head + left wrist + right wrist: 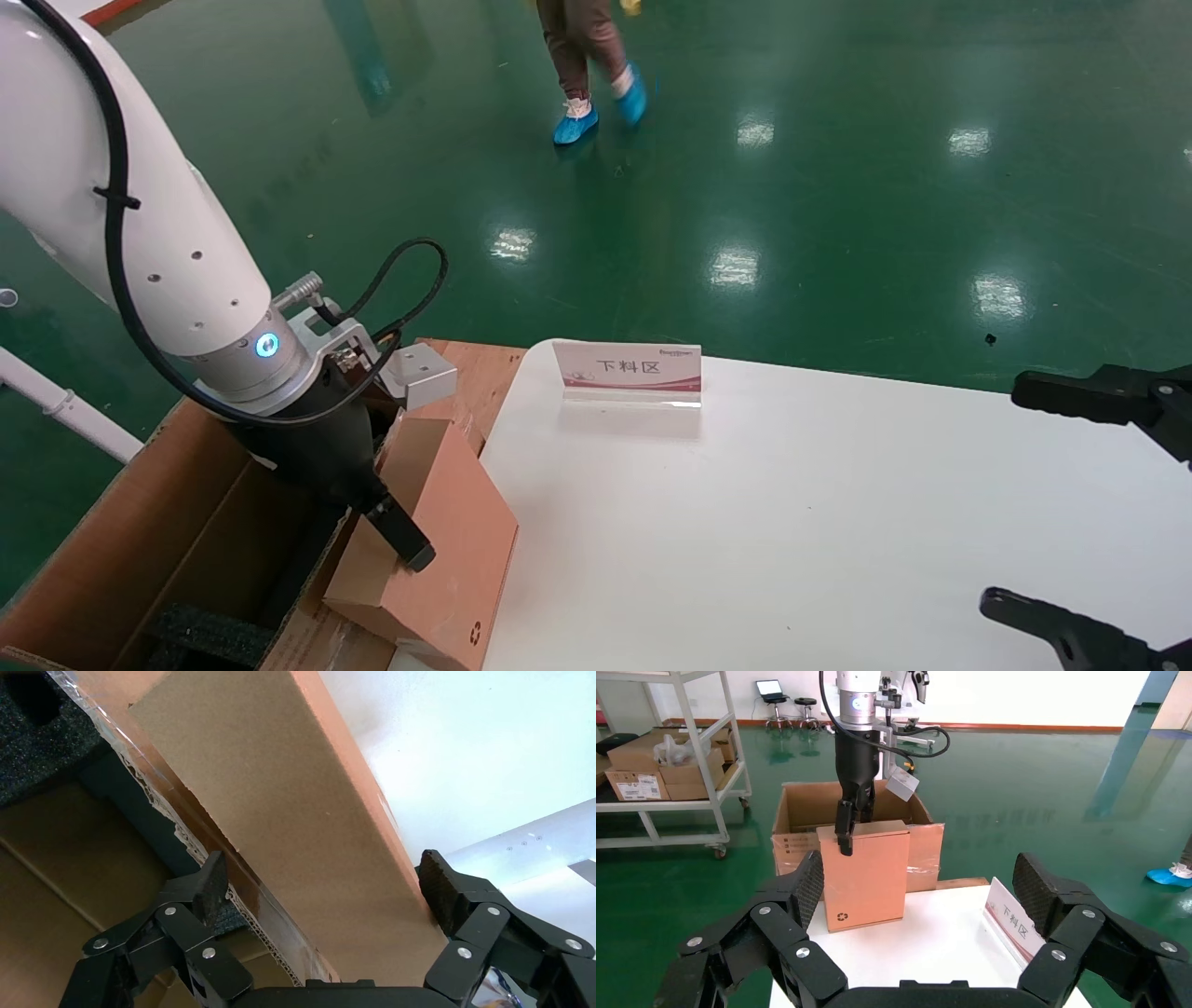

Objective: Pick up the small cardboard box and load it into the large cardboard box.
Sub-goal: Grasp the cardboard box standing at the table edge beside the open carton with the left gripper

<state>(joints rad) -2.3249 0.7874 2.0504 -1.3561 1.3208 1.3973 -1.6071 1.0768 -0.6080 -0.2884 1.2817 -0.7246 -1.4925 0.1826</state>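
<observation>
Head view: left pincer (402, 538) is open around the small cardboard box (438, 550) across its narrow width, near the top edge. The box stands tilted at the tabletop (792, 522) edge, its lower corner with the recycling mark just over the white surface, and leans toward the large cardboard box (140, 531) beside it. Left wrist view confirms the pads spread on either side of the box, one finger (441, 881) on the table side, the other on the carton side above the taped flap (211, 860).

Judgement: transfer is still to come; the box is not yet grasped or over the opening. To do it well, it should be lifted enough to clear the carton's near wall and the taped flap, then carried sideways and lowered square onto the black foam (209, 634). Grip will sit high, so the box may swing; moving slowly should help. Release should wait until the bottom is supported.

Right pincer (1071, 513) is parked over the far side of the tabletop, fingers spread apart, holding nothing. Sign (629, 370) is well clear.
</observation>
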